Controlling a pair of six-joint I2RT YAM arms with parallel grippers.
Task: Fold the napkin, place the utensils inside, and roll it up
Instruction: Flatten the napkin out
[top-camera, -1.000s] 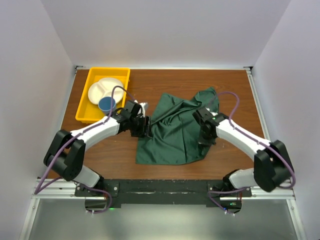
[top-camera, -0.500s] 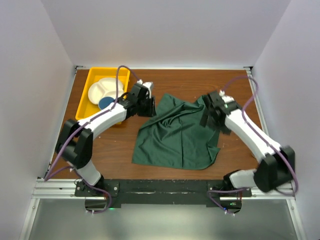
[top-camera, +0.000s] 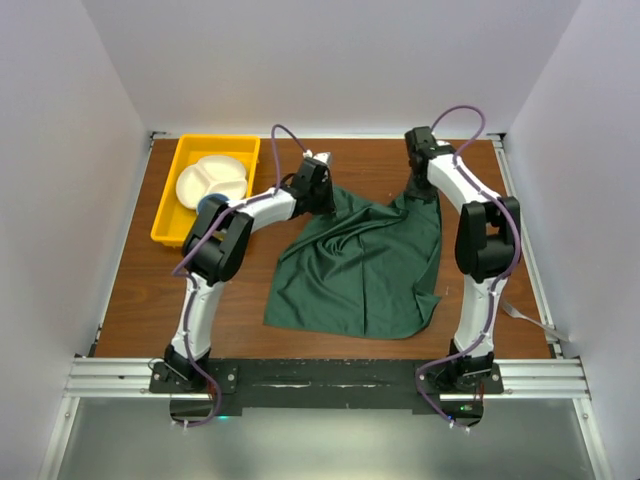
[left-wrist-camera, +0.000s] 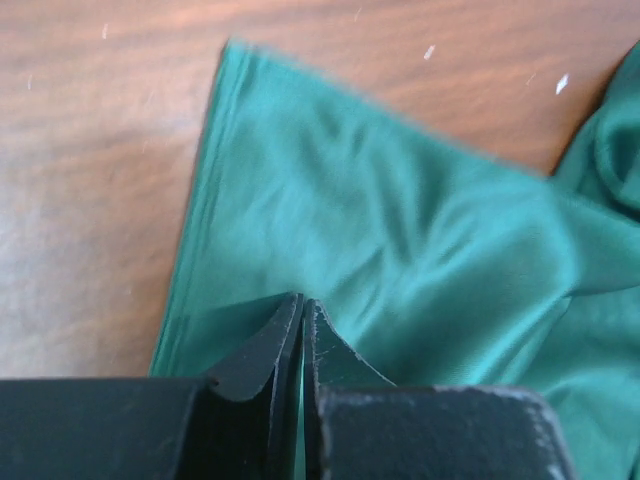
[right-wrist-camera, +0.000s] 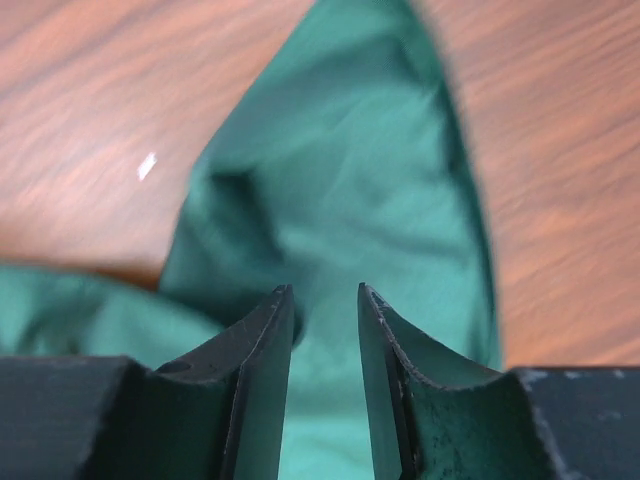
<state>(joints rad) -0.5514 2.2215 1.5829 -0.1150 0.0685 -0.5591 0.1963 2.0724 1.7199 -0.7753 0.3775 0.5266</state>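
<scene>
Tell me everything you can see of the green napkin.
The napkin is a large dark green cloth, soft and slightly shiny, lying unfolded and rumpled on the wooden table, with creases fanning from its far edge. Its near edge lies flat. The left pincer is shut on the far left corner; the right pincer stands over the far right corner, jaws parted.

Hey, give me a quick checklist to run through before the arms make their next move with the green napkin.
1. Left gripper pinching the napkin: ok, fingers closed on the cloth edge.
2. Right gripper grip: cannot tell; fingers apart with cloth in the gap.
3. Napkin lying flat: not ok, creased toward the far corners.
4. Utensil off the cloth: ok, it lies apart, right of the napkin.
5. Yellow tray apart from the napkin: ok.
</scene>
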